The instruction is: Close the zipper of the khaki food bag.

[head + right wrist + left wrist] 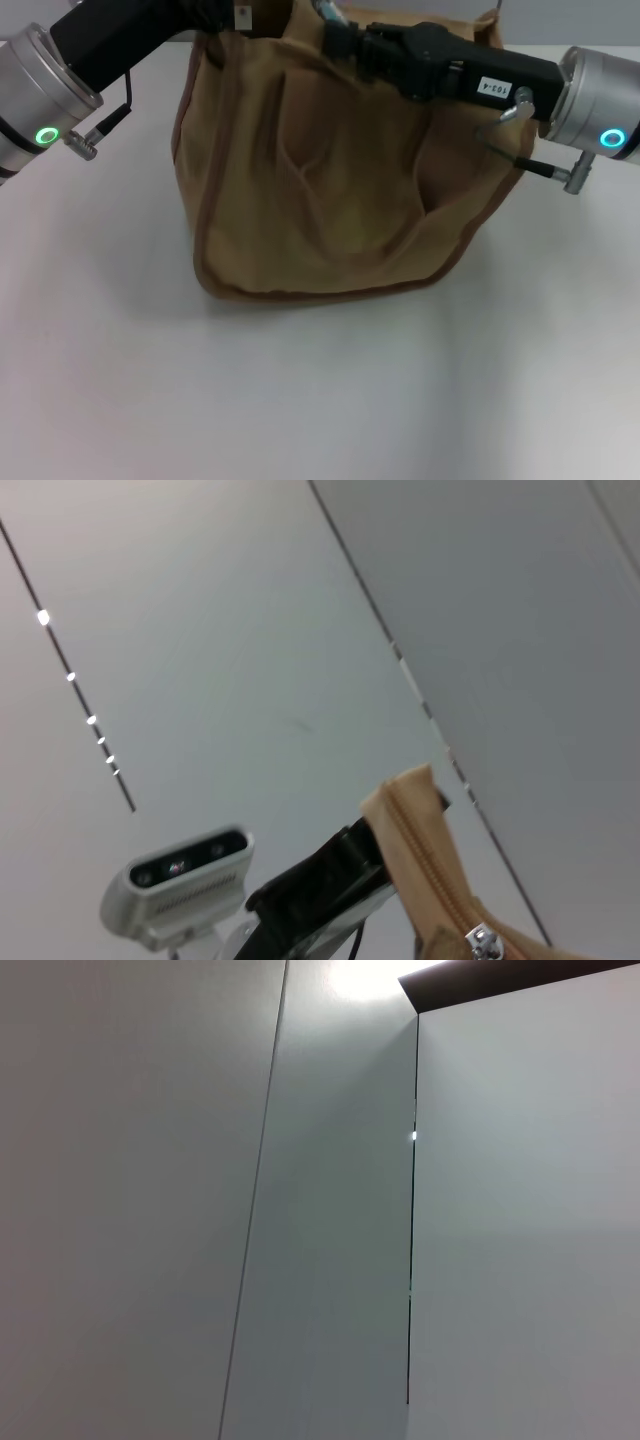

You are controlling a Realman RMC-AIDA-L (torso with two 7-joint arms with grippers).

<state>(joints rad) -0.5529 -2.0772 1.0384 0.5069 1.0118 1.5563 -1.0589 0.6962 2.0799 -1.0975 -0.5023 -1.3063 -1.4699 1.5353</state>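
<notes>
On the white table [320, 400], head view, khaki food bag [320, 190] stands upright at centre, reaching up to 12 o'clock, front panel slack and creased, darker brown piping along its bottom and side edges. Left arm enters from 10 o'clock; left gripper [215, 18] sits at the bag's top left corner, touching or right against the rim, fingers cut off by the frame edge, can't tell if clenched or released. Right arm enters from 3 o'clock and lies across the bag's top; right gripper [335, 30] is at the top rim near 12 o'clock, fingertips blocked by the bag edge and its own body, grasp state can't tell. Right wrist view: zipper [425, 855] shows as a tan tape strip with teeth standing up against pale wall panels, small silver metal pull tab [485, 942] at its lower end, the other arm's grey wrist camera [180, 885] beyond it. Left wrist view shows only pale wall panels [200, 1210] and a dark edge.
</notes>
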